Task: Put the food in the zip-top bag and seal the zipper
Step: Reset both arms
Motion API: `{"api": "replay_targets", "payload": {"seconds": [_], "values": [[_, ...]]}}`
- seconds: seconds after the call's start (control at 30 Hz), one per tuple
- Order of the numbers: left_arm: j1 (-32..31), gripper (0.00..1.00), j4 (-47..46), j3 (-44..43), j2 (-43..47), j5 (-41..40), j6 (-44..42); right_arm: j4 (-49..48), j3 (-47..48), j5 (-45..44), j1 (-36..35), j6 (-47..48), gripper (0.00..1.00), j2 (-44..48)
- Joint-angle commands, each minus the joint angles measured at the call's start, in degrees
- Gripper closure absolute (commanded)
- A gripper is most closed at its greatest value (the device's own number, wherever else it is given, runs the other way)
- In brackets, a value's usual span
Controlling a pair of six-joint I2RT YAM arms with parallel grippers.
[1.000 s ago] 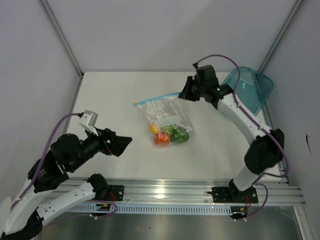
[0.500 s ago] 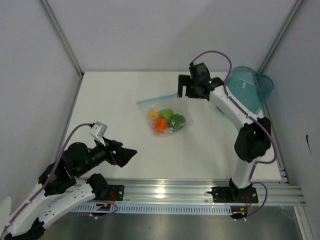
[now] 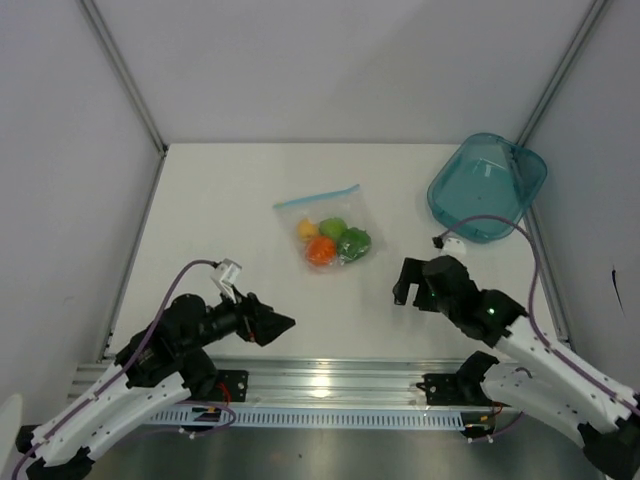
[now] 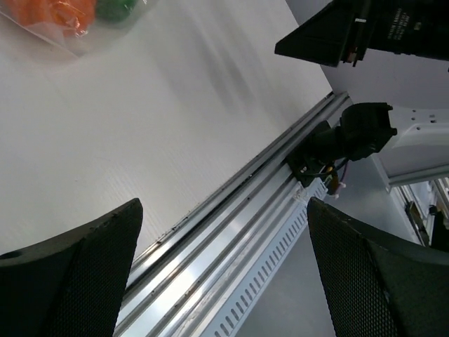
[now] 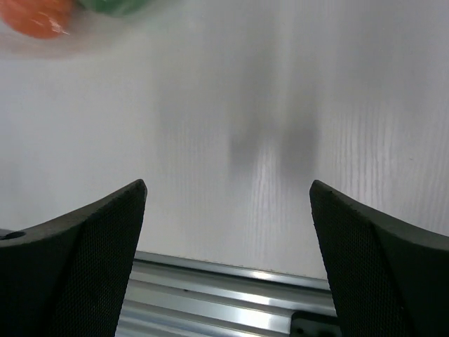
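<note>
The clear zip-top bag [image 3: 332,209] lies flat mid-table, its blue-teal zipper [image 3: 318,196] along the far edge. Inside it sits the food: a yellow piece [image 3: 306,228], an orange-red one [image 3: 320,250], a light green one [image 3: 333,227] and a dark green one [image 3: 353,241]. My left gripper [image 3: 276,323] hovers open near the front edge, left of the bag. My right gripper [image 3: 407,284] is open too, near and right of the bag. Both wrist views show wide empty jaws [image 4: 224,274] [image 5: 226,260], with the orange-red piece [image 4: 56,12] [image 5: 35,17] at the top left corner.
A translucent teal bowl [image 3: 487,185] stands at the far right corner. The aluminium rail [image 3: 330,380] runs along the table's near edge and shows under both grippers [image 4: 245,232] [image 5: 210,295]. Grey walls close the table on three sides.
My right gripper let go of the bag's zipper end and drew back from the far side to the near right. The bag settled flat. My left arm moved lower and a little to the right.
</note>
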State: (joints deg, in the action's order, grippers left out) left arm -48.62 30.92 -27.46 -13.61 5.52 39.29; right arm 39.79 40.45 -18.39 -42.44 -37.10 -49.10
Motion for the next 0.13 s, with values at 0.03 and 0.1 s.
{"api": "replay_targets", "payload": {"seconds": [0.03, 0.1], "values": [[0.02, 0.01, -9.63, 2.85, 1.74, 4.67, 4.31, -0.41, -3.52, -2.44, -3.35, -7.11, 0.01, 16.20], [0.02, 0.01, -13.40, 5.48, 3.66, 8.26, 4.74, -4.69, -5.28, 0.01, -4.58, -5.36, 0.00, 25.66]]}}
